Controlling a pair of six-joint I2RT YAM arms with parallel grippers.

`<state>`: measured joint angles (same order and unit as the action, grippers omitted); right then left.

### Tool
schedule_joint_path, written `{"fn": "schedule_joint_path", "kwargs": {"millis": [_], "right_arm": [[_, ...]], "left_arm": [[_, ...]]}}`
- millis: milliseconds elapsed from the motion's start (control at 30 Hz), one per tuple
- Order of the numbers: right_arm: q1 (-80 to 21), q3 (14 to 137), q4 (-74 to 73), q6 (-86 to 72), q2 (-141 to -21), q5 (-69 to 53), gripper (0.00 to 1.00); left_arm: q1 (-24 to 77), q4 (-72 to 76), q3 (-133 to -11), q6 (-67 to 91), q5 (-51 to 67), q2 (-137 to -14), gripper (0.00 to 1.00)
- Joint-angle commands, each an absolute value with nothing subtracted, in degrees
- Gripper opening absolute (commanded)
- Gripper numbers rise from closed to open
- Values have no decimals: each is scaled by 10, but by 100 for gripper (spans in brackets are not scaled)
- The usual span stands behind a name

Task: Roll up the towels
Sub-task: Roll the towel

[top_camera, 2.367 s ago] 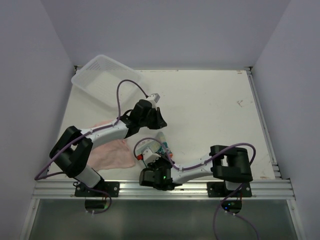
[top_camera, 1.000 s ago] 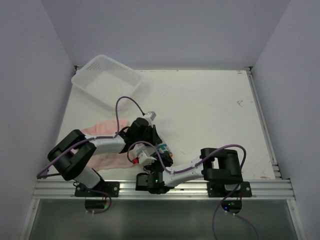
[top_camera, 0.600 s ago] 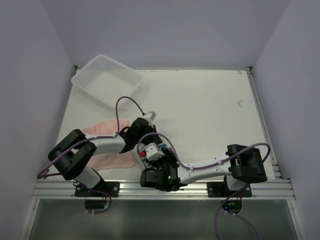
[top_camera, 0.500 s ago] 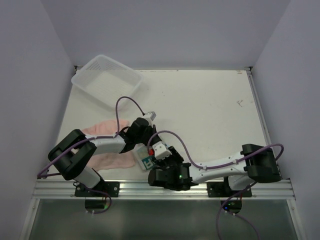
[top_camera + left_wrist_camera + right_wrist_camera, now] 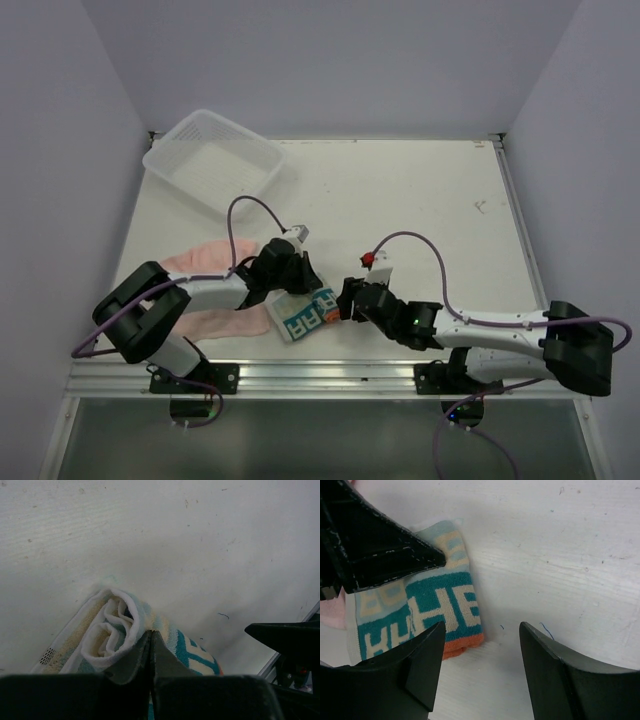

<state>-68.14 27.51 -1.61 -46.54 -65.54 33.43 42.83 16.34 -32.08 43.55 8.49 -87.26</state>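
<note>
One printed towel (image 5: 305,315) lies only partly rolled by the counter's (image 5: 430,200) near edge, the left end effector (image 5: 150,636) pinched closed on it. The right end effector (image 5: 481,627) hovers open, empty; the pink towel (image 5: 225,322) likely comes next.

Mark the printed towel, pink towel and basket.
printed towel (image 5: 305,318), top external view, lettered face.
pink towel (image 5: 225,322), top external view, near flap.
basket (image 5: 215,165), top external view, bare mesh floor.
</note>
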Motion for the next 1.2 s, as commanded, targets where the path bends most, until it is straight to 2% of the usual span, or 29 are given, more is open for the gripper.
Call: {"fn": "schedule_joint_path", "kwargs": {"millis": [0,300,567,667,800,833,967,1167], "right_arm": [[-637,248,104,-517,-658,201,65],[-604,245,197,-536,-743,111,66],[-604,274,179,-505,-802,103,61],[-604,275,178,-504,-810,102,54],[-604,270,189,-503,-815,92,38],[-604,268,188,-501,-813,93,31],[-605,265,183,-485,-805,112,19],[-621,270,134,-447,-764,206,14]], "left_arm": [[429,126,-287,439,60,-864,3],[429,132,-276,439,59,-860,3],[430,134,-273,438,61,-855,3],[430,134,-275,438,59,-854,3],[429,125,-292,431,55,-857,4],[429,121,-304,429,48,-857,4],[424,92,-347,417,42,-864,5],[402,42,-442,389,40,-865,9]]}}
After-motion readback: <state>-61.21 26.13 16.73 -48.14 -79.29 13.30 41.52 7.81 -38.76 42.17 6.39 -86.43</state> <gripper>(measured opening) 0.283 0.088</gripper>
